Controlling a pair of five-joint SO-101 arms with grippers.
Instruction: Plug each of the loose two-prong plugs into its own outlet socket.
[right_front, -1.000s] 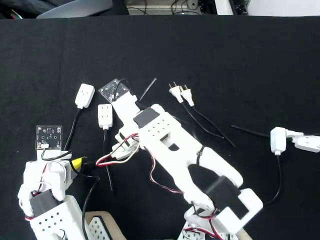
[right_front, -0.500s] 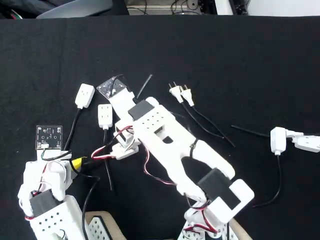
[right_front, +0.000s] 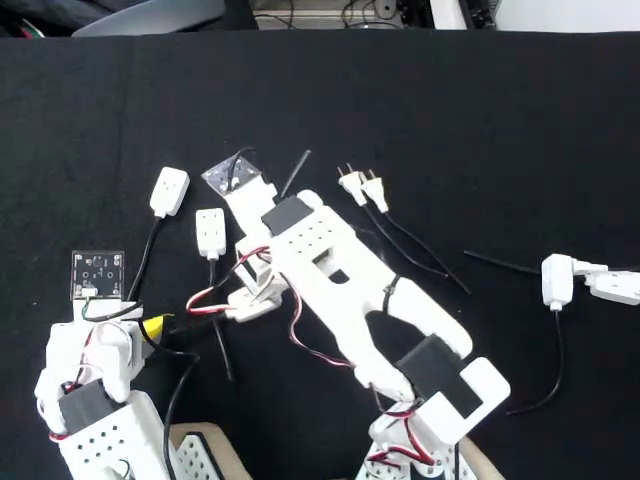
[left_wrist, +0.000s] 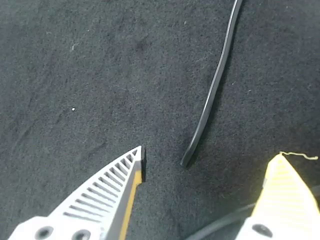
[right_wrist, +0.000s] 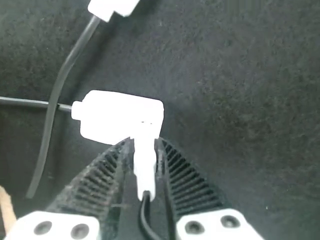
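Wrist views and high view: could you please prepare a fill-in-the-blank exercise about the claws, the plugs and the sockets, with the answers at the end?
1. The right claw is shut on a white ___ that meets an outlet socket.
2. The left claw is ___, above the end of a black cable.
3. In the high view, ___ loose plugs lie side by side on the black table.
Missing words: plug; open; two.

far-right plug (right_front: 614, 287) partly beyond the edge
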